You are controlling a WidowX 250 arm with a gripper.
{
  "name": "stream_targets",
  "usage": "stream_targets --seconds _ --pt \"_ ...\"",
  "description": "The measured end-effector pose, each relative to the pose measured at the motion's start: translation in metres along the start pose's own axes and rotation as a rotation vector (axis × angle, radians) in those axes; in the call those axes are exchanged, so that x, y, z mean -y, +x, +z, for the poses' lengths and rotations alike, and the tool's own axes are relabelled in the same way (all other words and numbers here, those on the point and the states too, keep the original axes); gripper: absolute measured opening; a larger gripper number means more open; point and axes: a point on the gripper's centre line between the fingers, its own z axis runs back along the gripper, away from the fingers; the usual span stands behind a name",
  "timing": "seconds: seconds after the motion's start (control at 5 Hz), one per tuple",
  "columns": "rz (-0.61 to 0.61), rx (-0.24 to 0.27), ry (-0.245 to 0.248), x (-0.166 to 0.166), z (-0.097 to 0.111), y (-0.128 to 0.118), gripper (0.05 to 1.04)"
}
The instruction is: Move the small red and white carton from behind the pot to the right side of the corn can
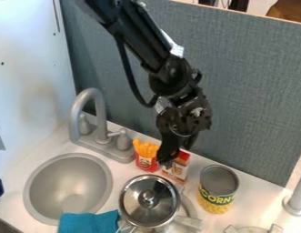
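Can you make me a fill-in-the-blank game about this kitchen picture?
The fries stand in a ____ box.
The gripper is coloured ____.
In the picture, it hangs between the fries and the yellow-labelled ____.
The blue cloth lies at the edge of the round ____.

Missing words: red; black; can; sink.

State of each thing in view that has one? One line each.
Gripper: lowered by small carton, grip unclear
Small carton: upright
Fries carton: upright, fries in it
Lidded pot: covered
Corn can: upright
Faucet: no water running
Blue cloth: lying at the edge of the sink
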Motion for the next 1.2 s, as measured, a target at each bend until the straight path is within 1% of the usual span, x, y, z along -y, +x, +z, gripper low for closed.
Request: stream_targets --seconds 0.2,0.6,0.8,1.0,1.2 --pt "0.014 0.002 0.022 -0.004 -0.008 -0.002 0.963" --pt "0.069 0.032 0.040 -0.009 -0.015 0.001 0.414" --pt "0.022 0.029 0.052 -0.012 -0.014 0.000 0.391" --pt "-0.046 0.013 0.026 -0.004 0.008 0.004 0.391" --pt "-0.115 -0.015 0.014 0.006 0.036 0.007 0.391"
